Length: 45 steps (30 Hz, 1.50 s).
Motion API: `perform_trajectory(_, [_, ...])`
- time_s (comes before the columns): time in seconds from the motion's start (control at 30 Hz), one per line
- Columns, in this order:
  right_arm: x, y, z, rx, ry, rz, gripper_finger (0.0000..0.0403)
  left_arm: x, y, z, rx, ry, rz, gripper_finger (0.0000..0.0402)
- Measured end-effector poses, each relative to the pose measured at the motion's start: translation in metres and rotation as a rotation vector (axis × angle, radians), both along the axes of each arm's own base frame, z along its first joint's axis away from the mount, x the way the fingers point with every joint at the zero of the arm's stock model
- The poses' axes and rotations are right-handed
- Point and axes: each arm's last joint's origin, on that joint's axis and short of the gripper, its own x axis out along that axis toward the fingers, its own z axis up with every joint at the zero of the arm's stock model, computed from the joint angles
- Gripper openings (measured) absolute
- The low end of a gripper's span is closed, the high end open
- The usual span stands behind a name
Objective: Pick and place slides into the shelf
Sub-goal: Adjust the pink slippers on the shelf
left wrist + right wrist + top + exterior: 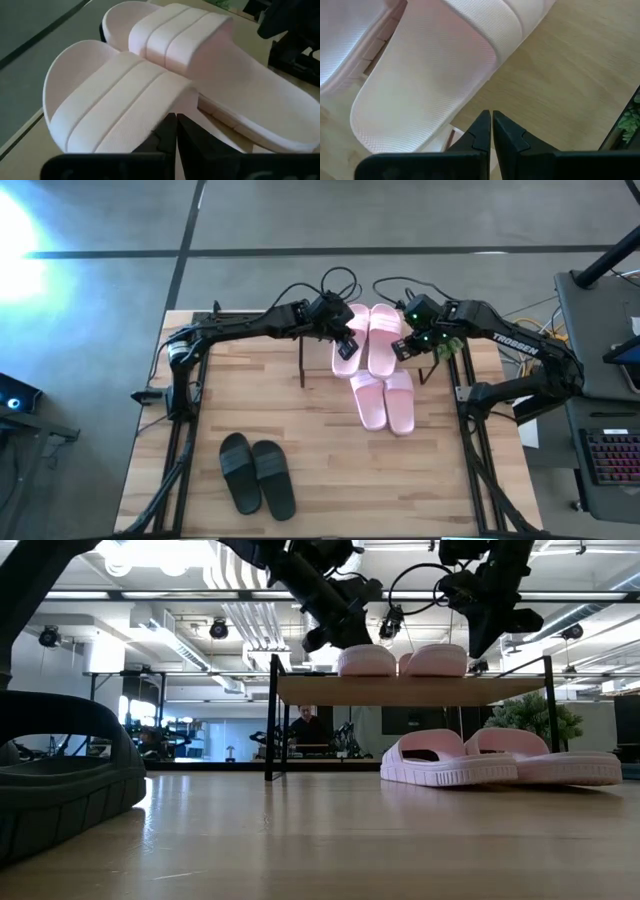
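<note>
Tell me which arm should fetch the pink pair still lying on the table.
Probably the right. Its gripper hangs at the shelf edge just above the pink pair on the table, which lies toward the right. The left gripper is about as near, but its arm reaches farther across.

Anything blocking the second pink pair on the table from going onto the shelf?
Partly. The first pink pair already sits on the shelf, and both the left claw and right claw hang over it. The second pair lies just in front.
</note>
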Motion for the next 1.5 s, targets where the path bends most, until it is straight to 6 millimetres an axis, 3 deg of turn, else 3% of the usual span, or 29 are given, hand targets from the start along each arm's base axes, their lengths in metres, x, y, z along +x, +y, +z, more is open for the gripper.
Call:
perform_trajectory(0.23, [-0.001,0.001,0.000,0.021,-0.006,-0.009,0.0011,0.002,-0.006,0.006,0.003,-0.014,-0.016,0.0000])
perform_trajectory(0.4, [-0.002,0.009,0.004,0.068,-0.056,0.015,0.0011,-0.007,-0.018,0.014,-0.006,0.034,-0.037,0.0000])
perform_trajectory(0.67, [0.023,0.015,0.022,0.049,-0.364,0.061,0.0011,-0.034,-0.035,0.035,0.112,0.145,0.037,0.0000])
perform_trajectory(0.83, [0.045,0.006,0.024,-0.011,-0.494,0.056,0.0011,-0.042,-0.036,0.021,0.098,0.286,0.058,0.0000])
perform_trajectory(1.13, [0.069,-0.009,-0.004,-0.091,-0.334,0.076,0.0011,-0.045,-0.037,-0.004,0.048,0.357,0.088,0.0000])
perform_trajectory(1.5, [0.069,-0.018,0.004,-0.268,-0.272,0.051,0.0011,-0.046,-0.039,-0.022,-0.006,0.382,0.045,0.0000])
